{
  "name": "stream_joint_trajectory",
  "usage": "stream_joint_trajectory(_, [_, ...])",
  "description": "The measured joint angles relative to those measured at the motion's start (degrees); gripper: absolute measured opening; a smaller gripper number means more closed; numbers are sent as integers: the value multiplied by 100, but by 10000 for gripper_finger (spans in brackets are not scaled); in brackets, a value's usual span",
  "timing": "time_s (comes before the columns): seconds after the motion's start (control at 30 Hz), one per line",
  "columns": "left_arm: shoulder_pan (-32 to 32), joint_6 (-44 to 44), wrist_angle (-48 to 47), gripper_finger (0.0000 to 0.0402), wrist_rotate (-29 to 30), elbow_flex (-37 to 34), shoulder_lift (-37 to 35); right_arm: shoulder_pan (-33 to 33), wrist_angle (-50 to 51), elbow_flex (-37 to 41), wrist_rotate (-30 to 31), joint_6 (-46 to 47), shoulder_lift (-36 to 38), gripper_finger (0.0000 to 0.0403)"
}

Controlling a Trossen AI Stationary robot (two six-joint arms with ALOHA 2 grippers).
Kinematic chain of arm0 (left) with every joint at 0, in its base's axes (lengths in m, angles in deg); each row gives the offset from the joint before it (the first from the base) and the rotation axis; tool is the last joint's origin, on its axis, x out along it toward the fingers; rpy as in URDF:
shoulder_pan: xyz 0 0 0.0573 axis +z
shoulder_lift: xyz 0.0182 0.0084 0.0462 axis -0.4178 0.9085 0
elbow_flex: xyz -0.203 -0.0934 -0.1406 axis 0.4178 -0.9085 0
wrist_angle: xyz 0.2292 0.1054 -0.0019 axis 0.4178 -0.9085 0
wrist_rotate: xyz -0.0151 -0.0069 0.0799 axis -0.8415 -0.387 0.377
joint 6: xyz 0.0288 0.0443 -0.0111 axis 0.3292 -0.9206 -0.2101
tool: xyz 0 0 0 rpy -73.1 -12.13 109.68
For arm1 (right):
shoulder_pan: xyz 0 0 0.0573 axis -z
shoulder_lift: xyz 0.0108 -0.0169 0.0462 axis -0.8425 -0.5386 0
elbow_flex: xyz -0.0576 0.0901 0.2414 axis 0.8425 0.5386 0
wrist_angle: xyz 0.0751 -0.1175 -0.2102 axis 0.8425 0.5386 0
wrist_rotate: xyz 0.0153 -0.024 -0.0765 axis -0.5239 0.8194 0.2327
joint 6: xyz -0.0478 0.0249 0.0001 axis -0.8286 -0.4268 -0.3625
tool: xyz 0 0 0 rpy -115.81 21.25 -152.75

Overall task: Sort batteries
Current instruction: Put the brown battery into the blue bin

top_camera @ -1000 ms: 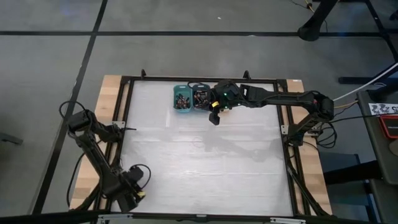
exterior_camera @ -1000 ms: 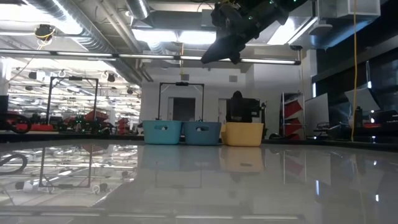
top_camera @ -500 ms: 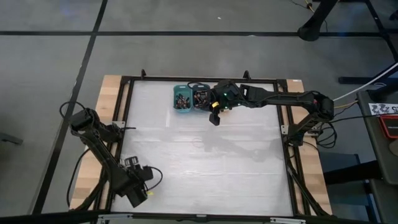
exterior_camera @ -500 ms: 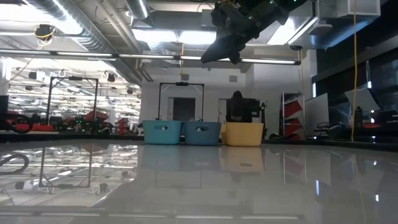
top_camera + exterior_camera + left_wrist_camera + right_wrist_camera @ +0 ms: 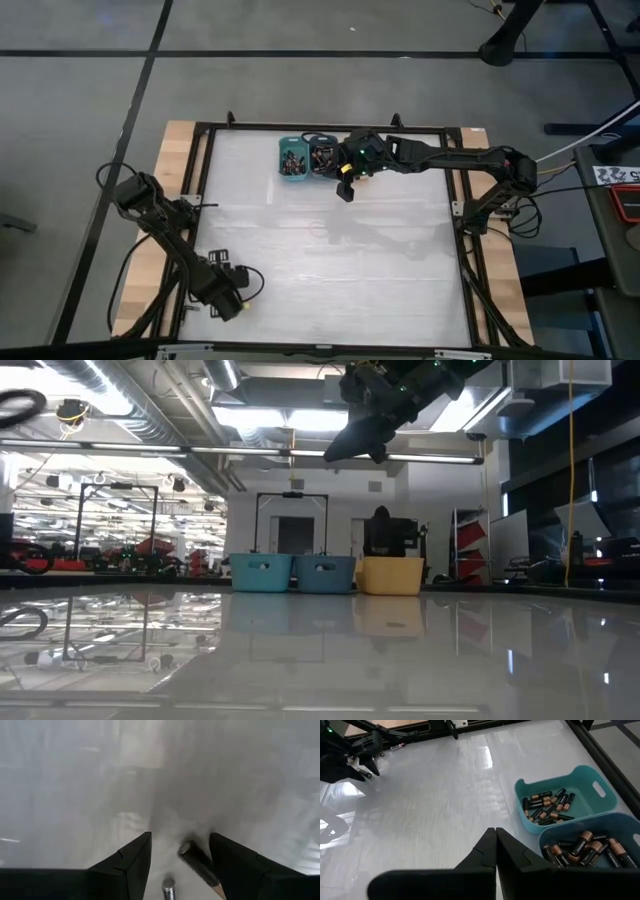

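Batteries (image 5: 549,808), dark cells with coppery bands and silvery ends, fill a teal bin (image 5: 585,777) and the blue bin (image 5: 615,822) touching it at the table's far edge; the yellow bin beside them is hidden under the right arm from above. The right gripper (image 5: 495,836) hovers near both bins, fingers pressed together, empty. At the near left corner, the left gripper (image 5: 180,857) stands partly open with two cells (image 5: 197,862) between its fingers; whether they are gripped is unclear.
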Motion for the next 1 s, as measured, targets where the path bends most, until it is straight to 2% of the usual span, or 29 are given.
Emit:
stream_joint_trajectory(0.43, [296, -423, 482, 191, -309, -432, -46, 0, 33, 0, 0, 149, 1, 0])
stream_joint_trajectory(0.53, [437, -436, 487, 175, -387, -443, -41, -1, 36, 0, 0, 153, 2, 0])
stream_joint_trajectory(0.77, [642, 318, 444, 114, -523, -456, -28, 0, 184, 0, 0, 155, 2, 0])
stream_joint_trajectory(1.0, [630, 1064, 463, 98, -461, -460, -24, 0, 376, 0, 0, 157, 2, 0])
